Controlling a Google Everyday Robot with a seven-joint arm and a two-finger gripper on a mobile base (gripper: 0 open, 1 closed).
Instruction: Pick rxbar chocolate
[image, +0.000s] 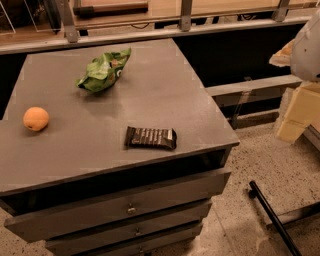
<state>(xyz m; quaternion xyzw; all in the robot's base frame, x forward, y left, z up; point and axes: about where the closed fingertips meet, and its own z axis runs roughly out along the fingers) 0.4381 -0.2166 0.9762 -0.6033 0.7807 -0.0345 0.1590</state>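
Right now the hand (296, 116) is hanging off the right side of the table (60, 165), well apart from it, and it is open. The rxbar chocolate (150, 137) is lying flat on the table, close to the table's front edge and a little right of its middle, with its long side running roughly along that edge.

The step in hand, as I am judging it, is the reach. The hand is needing to travel in over the table's right edge and come down from above, square to the bar, closing across its short width. The wrapper is lying flat, so a low, level descent is mattering more than speed.

Counting what the table is carrying: one rxbar chocolate, one orange (36, 118) near the table's left edge, and one green snack bag (103, 71) toward the table's back. Three drawer fronts (131, 208) are showing below the table's top.
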